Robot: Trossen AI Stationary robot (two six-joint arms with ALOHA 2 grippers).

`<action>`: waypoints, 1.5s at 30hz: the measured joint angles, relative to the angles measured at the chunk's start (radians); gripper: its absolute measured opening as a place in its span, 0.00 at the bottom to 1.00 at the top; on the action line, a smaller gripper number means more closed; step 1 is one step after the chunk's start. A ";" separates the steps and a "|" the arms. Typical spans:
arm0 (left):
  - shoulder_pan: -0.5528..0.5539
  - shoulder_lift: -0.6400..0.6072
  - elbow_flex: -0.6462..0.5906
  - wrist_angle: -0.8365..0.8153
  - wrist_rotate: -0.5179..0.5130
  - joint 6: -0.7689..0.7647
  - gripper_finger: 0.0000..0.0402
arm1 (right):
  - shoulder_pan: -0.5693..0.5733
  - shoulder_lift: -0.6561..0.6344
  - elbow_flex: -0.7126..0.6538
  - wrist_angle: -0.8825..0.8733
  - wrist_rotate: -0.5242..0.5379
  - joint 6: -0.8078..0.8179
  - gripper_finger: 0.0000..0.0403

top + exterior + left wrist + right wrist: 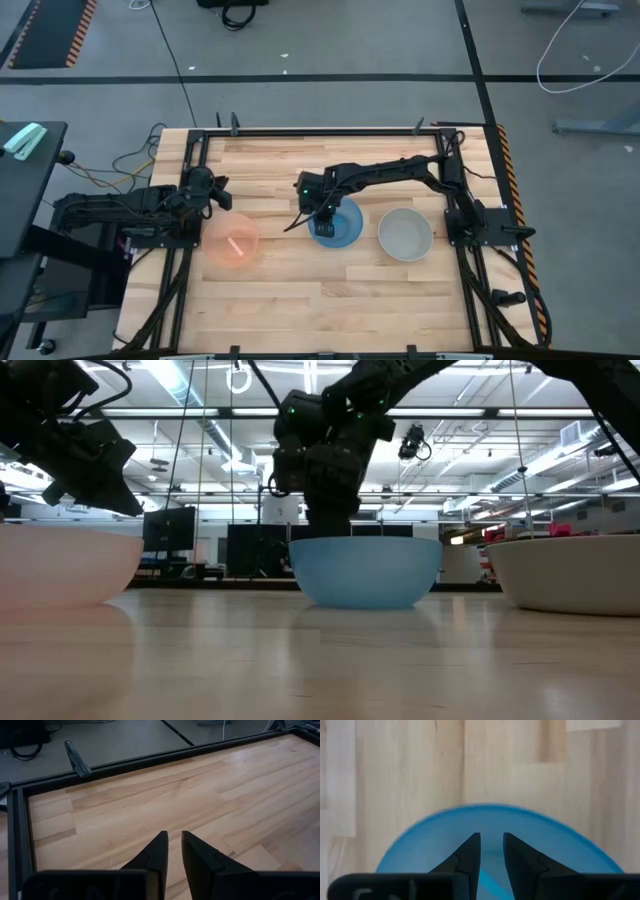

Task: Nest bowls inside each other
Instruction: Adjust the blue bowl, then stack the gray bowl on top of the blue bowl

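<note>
Three bowls stand upright in a row on the wooden table: a translucent pink-orange bowl (232, 243) (60, 565) on the left, a bright blue bowl (340, 226) (365, 570) in the middle and a pale grey-white bowl (405, 234) (575, 570) on the right. My right gripper (325, 213) (491, 838) points steeply down over the blue bowl's left half, just above its rim. Its fingers stand a narrow gap apart with nothing between them. My left gripper (216, 192) (173, 836) hangs above the table beyond the pink-orange bowl, narrowly open and holding nothing.
A black metal frame (320, 132) runs around the tabletop, with a clamp (75, 757) on its far rail. Bare wood (330, 300) lies between the bowls and the near edge, and more behind them.
</note>
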 joint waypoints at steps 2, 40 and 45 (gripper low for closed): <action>0.000 0.000 0.000 -0.001 0.000 0.000 0.15 | 0.000 -0.030 -0.012 -0.021 0.010 0.016 0.23; 0.000 0.000 0.000 0.000 0.011 -0.001 0.18 | 0.395 -0.491 -0.472 -0.412 0.267 0.775 0.23; 0.000 0.000 0.000 0.000 0.011 -0.001 0.20 | 0.434 -0.609 -0.601 -0.267 0.205 0.886 0.23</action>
